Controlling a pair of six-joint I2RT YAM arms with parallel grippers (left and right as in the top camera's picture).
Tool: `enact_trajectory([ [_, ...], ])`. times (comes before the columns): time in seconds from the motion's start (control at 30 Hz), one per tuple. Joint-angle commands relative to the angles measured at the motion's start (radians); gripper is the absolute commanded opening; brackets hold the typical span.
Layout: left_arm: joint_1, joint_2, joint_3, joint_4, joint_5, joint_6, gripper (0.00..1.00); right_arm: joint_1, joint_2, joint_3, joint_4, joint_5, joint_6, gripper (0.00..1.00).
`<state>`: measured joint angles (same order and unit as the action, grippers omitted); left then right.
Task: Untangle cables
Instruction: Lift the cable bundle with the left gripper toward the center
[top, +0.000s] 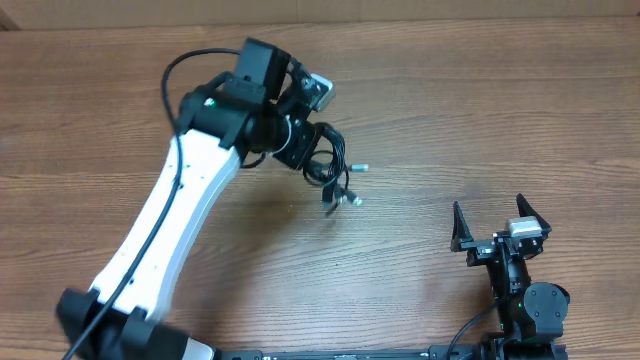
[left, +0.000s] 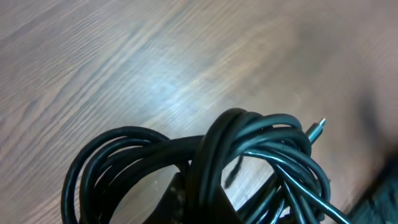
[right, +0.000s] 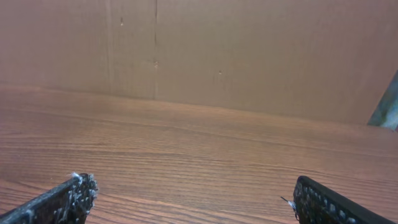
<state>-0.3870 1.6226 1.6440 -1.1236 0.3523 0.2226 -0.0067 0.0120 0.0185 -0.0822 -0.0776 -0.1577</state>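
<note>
The cables (top: 328, 165) are a bunch of thin black cords with metallic plug tips, hanging in a knot from my left gripper (top: 300, 150) above the table's middle. In the left wrist view the cables (left: 249, 155) fill the lower frame as looped coils, and a metallic plug tip (left: 317, 129) sticks out at the right. My left gripper (left: 205, 205) is shut on the bunch. My right gripper (top: 500, 225) is open and empty at the front right, far from the cables; its two fingertips show at the bottom of the right wrist view (right: 193, 202).
The wooden table (top: 480, 110) spreads around both arms. A brown cardboard wall (right: 199, 50) stands behind the table's far edge. The left arm's white link (top: 170, 230) crosses the left front of the table.
</note>
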Motion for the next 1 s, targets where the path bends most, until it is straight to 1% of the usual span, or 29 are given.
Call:
enact_trajectory([
  [0.0,-0.009,-0.090,0.009,-0.050,0.144,0.270,0.04,-0.003,-0.002,-0.010,0.003,0.006,-0.001,1.00],
  [0.07,-0.012,-0.125,0.009,-0.097,0.200,0.373,0.04,-0.003,-0.002,-0.010,0.003,0.006,-0.001,1.00],
  [0.2,-0.014,-0.185,0.009,-0.191,0.271,0.526,0.04,-0.003,-0.002,-0.010,0.004,0.006,-0.001,1.00],
  [0.33,-0.014,-0.226,0.009,-0.291,0.307,0.677,0.04,-0.003,-0.002,-0.010,0.004,0.006,-0.001,1.00],
  [0.5,-0.014,-0.245,0.009,-0.365,0.311,0.751,0.04,-0.003,-0.002,-0.010,0.005,0.006,-0.001,1.00],
  [0.6,-0.014,-0.245,0.009,-0.390,0.314,0.751,0.04,-0.003,-0.002,-0.010,0.005,0.002,0.000,1.00],
  [0.67,-0.014,-0.245,0.009,-0.392,0.309,0.749,0.04,-0.003,-0.002,-0.010,0.008,-0.035,0.014,1.00],
  [0.73,-0.014,-0.244,0.009,-0.387,0.299,0.747,0.04,-0.003,-0.002,-0.010,0.013,-0.102,0.084,1.00],
  [0.8,-0.013,-0.244,0.009,-0.382,0.300,0.712,0.04,-0.003,-0.002,-0.010,0.018,-0.155,0.193,1.00],
  [0.87,-0.014,-0.244,0.009,-0.379,0.308,0.677,0.04,-0.003,-0.002,-0.010,0.020,-0.208,0.362,1.00],
  [0.97,-0.013,-0.244,0.009,-0.383,0.336,0.671,0.04,-0.001,0.003,-0.010,0.025,-0.317,0.606,1.00],
])
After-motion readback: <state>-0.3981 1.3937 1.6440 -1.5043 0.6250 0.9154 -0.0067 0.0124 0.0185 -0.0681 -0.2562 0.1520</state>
